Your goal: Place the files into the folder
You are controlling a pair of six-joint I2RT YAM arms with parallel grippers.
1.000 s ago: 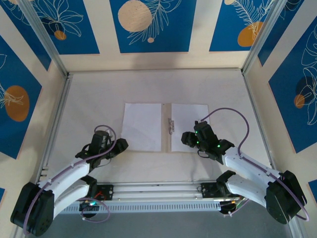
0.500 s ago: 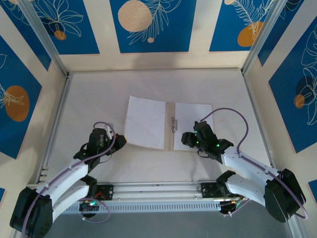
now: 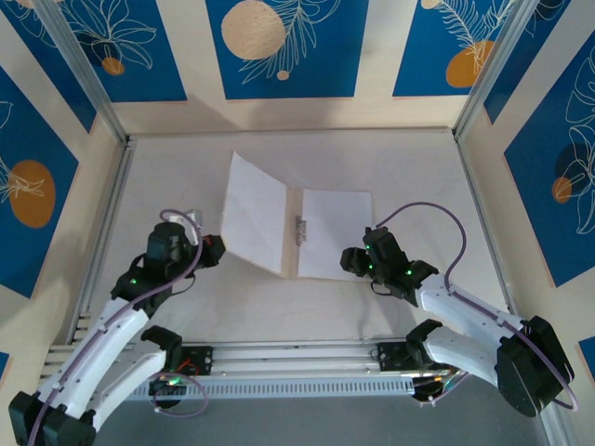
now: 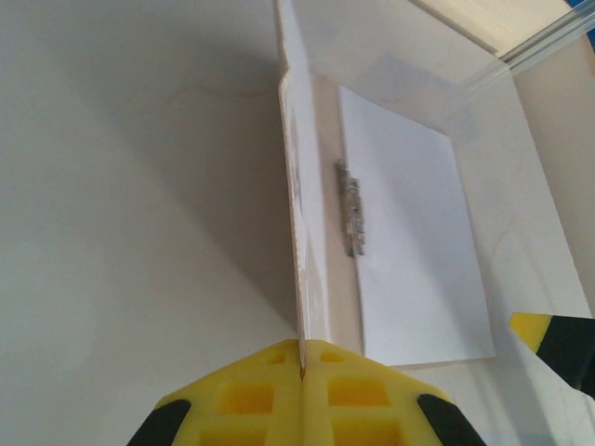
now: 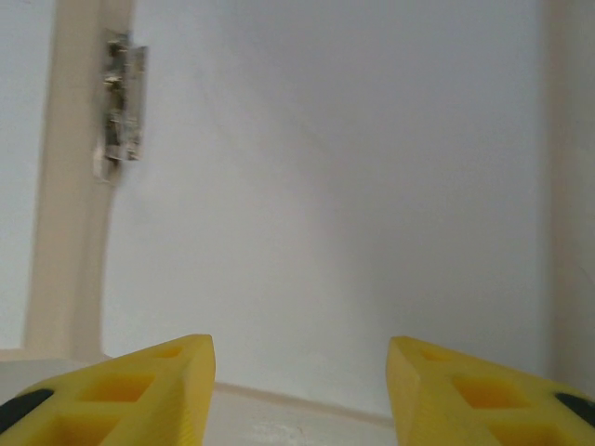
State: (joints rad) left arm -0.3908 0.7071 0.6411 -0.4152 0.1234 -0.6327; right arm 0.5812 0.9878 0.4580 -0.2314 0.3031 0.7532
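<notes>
The folder [image 3: 291, 243] lies open mid-table, with a tan spine strip and a metal clip [image 3: 299, 228]. Its left flap [image 3: 251, 216] is raised off the table and tilts up. My left gripper [image 3: 215, 250] is shut on that flap's near-left edge; in the left wrist view the flap [image 4: 297, 214] runs edge-on into the closed yellow fingertips of the left gripper [image 4: 304, 346]. A white sheet of the files [image 3: 335, 232] lies flat on the right half. My right gripper [image 3: 358, 261] stands open over that half's near edge, holding nothing, with the sheet [image 5: 325, 186] ahead of the right gripper [image 5: 299, 358].
Metal rails [image 3: 107, 232] and blue-and-cream patterned walls [image 3: 279, 46] box in the white table. The right arm's cable [image 3: 437, 218] loops above the table to the right of the folder. Bare table [image 3: 186, 167] lies left of the raised flap.
My left gripper has shut on the folder's left flap and lifted it. The whole folder has slid a little to the left. The right arm has not moved.
</notes>
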